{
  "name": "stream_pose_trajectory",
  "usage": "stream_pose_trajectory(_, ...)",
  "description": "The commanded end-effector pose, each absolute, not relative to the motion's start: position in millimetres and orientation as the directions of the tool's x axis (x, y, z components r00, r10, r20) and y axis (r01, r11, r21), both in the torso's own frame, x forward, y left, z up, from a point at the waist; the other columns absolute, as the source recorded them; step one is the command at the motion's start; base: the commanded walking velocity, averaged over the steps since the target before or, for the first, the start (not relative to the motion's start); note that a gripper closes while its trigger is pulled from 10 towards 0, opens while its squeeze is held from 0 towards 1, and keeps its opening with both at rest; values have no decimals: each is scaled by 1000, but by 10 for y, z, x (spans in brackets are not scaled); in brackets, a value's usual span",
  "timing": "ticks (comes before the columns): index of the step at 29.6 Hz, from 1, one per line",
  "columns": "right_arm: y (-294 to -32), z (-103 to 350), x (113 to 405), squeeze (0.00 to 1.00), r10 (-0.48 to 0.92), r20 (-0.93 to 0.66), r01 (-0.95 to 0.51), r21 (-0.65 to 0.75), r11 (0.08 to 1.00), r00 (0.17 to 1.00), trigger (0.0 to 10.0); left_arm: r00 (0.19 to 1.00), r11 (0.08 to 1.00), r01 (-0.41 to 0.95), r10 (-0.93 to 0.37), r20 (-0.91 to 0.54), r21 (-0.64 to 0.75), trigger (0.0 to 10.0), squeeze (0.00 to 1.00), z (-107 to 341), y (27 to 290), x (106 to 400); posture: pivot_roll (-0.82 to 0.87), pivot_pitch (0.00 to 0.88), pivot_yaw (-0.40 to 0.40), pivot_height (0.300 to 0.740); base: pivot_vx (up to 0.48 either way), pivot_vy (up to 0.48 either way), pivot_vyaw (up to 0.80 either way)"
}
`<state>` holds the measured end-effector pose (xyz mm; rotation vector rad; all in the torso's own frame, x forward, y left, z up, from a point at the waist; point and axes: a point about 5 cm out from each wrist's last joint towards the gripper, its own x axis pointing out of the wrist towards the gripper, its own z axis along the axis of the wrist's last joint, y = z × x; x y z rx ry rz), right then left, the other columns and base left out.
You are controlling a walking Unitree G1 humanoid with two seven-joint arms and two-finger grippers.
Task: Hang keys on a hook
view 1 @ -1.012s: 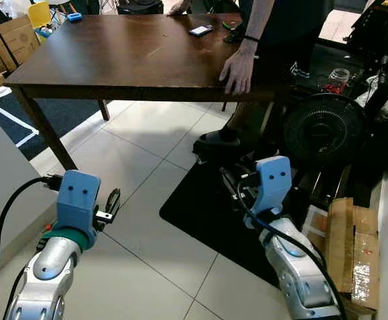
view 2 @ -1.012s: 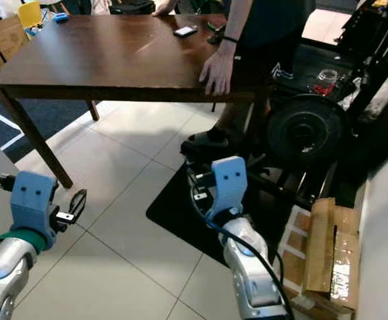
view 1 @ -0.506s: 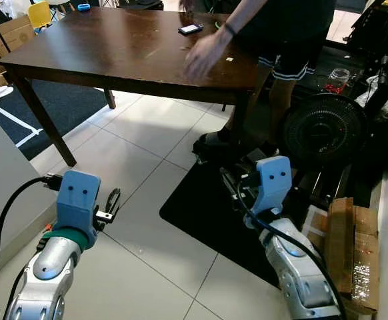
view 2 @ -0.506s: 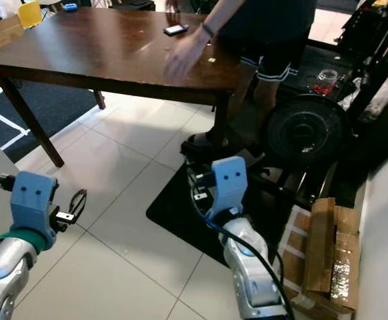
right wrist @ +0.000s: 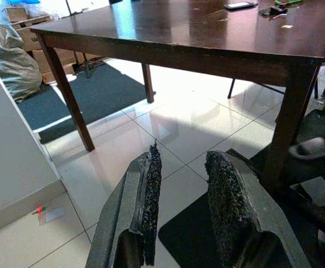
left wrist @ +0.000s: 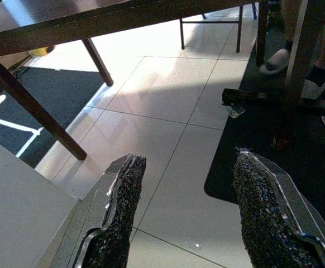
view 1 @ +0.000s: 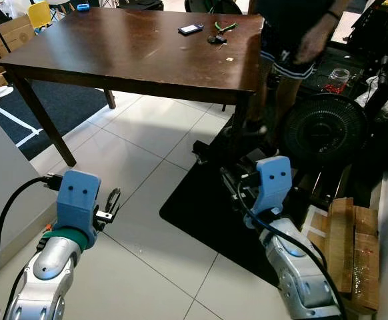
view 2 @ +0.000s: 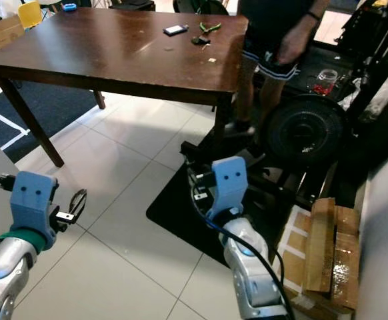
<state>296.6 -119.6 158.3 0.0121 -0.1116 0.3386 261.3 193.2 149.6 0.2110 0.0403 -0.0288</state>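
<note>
Left eye view: both my grippers, left gripper (view 1: 112, 200) and right gripper (right wrist: 182, 190), hang apart, empty; likely keys (view 1: 215, 39) upper centre on desk (view 1: 114, 53); person (view 1: 294, 40) could block me.

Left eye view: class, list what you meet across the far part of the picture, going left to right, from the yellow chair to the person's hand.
yellow chair → small blue object on the table → phone → green-handled pliers → person's hand
</note>
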Motion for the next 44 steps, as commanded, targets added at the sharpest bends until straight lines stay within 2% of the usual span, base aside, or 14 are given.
stream_pose_trajectory(1, -1186, 1558, 2962, 0, 334, 101, -336, 5, 942, 937, 10000, 998, 976, 23, -10, -60, 215, 10000, 0, 1466, 1965, 2601, -62, 71, 122, 740, 0, 0, 0)
stream_pose_trajectory(44, -1188, 1576, 2951, 0, 334, 103, -337, 8, 942, 937, 10000, 998, 976, 23, -11, -60, 215, 10000, 0, 1485, 1966, 2586, -53, 89, 121, 740, 0, 0, 0)
